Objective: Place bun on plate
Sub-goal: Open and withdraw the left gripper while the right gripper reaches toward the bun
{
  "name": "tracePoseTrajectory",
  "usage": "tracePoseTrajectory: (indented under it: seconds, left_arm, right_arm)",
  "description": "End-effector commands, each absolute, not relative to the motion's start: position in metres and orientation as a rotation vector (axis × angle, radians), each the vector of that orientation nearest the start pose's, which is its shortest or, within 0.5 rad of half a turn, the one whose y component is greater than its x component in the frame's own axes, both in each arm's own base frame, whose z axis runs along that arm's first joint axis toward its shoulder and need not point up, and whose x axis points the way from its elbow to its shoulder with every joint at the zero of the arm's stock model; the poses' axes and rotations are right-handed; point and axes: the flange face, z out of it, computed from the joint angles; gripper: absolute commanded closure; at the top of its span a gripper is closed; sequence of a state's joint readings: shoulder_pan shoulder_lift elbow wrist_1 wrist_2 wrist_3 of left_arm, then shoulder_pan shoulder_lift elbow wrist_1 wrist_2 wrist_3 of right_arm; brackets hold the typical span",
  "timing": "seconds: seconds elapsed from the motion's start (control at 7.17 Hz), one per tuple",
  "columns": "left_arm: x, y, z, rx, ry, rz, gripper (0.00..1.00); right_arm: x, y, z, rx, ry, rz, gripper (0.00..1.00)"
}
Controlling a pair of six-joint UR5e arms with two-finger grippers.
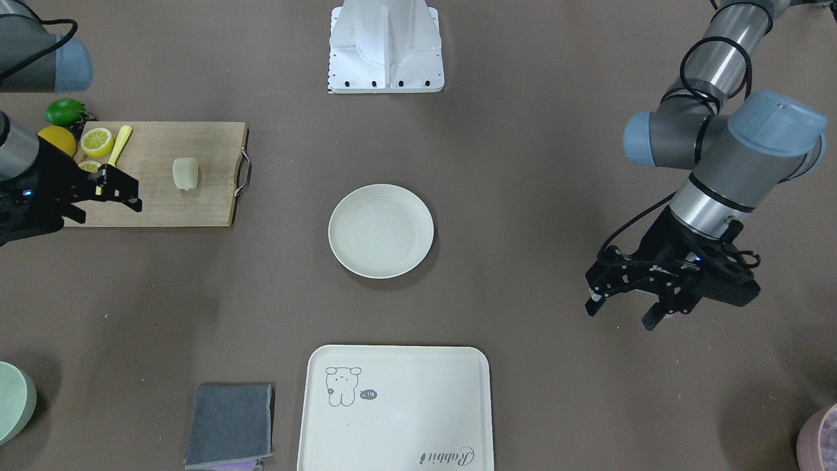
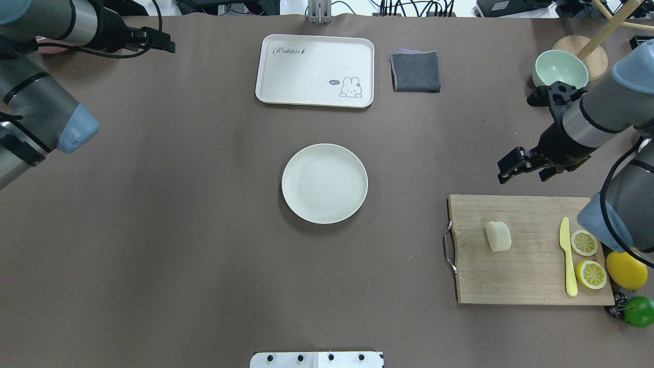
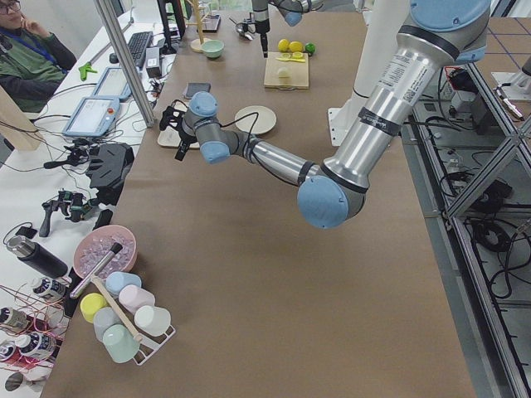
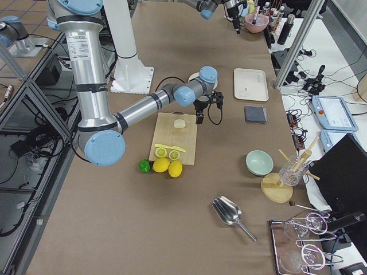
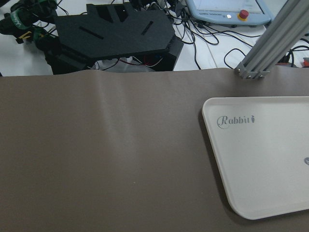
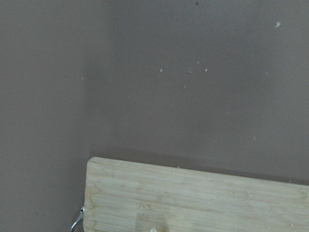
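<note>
Pale cream on the wooden cutting board (image 2: pixel 531 266), the bun (image 2: pixel 498 236) lies untouched, well apart from the plate (image 2: pixel 324 183) at mid-table. The right gripper (image 2: pixel 523 173) hovers just past the board's far edge, jaws parted and holding nothing, so I'd call this the approach: it needs to come over the bun, drop, and close. The left gripper (image 1: pixel 621 313) hangs spread and idle, far off.

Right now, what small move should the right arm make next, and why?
Probably shift the right gripper over the bun and begin lowering. Its jaws are open and empty, hovering just past the wooden cutting board's far edge, while the bun lies untouched on that board and the plate holds nothing.
</note>
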State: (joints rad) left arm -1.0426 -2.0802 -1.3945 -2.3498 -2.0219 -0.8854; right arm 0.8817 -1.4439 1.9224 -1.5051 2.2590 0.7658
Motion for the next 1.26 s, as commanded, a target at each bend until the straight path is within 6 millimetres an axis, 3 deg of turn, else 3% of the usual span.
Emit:
tracePoseTrajectory:
  seconds: [0.0,0.14,0.7,1.12]
  left_arm:
    - [0.271,-0.647,0.368,0.588,1.023,-0.059,0.02]
    - [0.271,-0.647,0.371,0.585,1.020,-0.062,0.02]
    - [0.268,-0.649,0.372,0.609,1.001,-0.084,0.02]
    - [0.259,-0.651,0.377,0.639,0.968,-0.118,0.02]
  right_arm:
    - [-0.325,-0.410,0.422,-0.044,-0.770,-0.130,0.00]
    - [-0.326,-0.405,0.435,-0.045,-0.740,-0.137,0.00]
    - [-0.352,-0.392,0.453,-0.024,-0.727,-0.177,0.00]
    - [-0.356,-0.379,0.461,-0.035,-0.726,-0.199,0.02]
